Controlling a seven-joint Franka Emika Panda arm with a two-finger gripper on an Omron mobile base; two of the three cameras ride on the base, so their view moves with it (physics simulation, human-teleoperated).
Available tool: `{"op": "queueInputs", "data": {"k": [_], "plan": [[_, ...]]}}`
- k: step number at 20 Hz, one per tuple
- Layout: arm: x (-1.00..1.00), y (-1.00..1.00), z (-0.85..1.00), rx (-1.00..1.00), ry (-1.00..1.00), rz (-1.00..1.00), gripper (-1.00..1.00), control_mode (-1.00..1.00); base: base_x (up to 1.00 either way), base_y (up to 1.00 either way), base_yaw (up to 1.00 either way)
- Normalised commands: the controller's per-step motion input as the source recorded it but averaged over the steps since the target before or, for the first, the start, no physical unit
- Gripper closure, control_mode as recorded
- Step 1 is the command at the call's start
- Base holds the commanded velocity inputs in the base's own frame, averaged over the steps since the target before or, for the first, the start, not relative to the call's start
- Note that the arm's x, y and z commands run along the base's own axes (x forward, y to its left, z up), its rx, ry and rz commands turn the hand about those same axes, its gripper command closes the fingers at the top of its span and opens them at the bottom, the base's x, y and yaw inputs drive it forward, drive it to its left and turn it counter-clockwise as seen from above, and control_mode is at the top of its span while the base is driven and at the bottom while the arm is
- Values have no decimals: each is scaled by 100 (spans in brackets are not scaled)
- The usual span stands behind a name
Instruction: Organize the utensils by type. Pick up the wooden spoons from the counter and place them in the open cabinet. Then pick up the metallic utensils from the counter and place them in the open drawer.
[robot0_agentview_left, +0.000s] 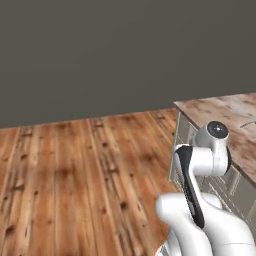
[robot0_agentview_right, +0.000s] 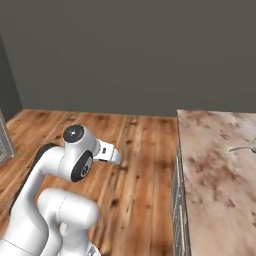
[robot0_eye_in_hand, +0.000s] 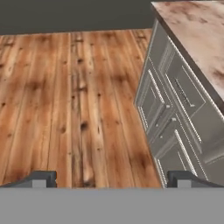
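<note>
The counter is a marbled reddish-brown and cream island top to my right; its corner also shows in the left base view and the hand view. One grey metallic utensil lies on it near the right edge of the right base view. My gripper hangs over the wooden floor left of the island, well away from the utensil. It is open, its dark fingertips far apart with nothing between them. The wooden spoons, the open cabinet and the open drawer are out of view.
Cream panelled doors and shut drawers face the gripper below the island top. Wooden plank floor stretches left to a dark grey wall. A pale cabinet edge stands at the far left.
</note>
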Motion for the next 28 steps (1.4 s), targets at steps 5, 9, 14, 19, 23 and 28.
{"op": "queueInputs", "data": {"k": [5, 9, 14, 19, 23, 28], "plan": [[0, 0, 0, 0, 0, 0, -100, 100, 75, 38, -64], [0, 0, 0, 0, 0, 0, -100, 100, 54, 40, -85], [0, 0, 0, 0, 0, 0, -100, 100, 46, 38, -92], [0, 0, 0, 0, 0, 0, -100, 100, 46, 41, -90], [0, 0, 0, 0, 0, 0, -100, 100, 41, 69, -59], [0, 0, 0, 0, 0, 0, -100, 100, 28, 80, -48]]}}
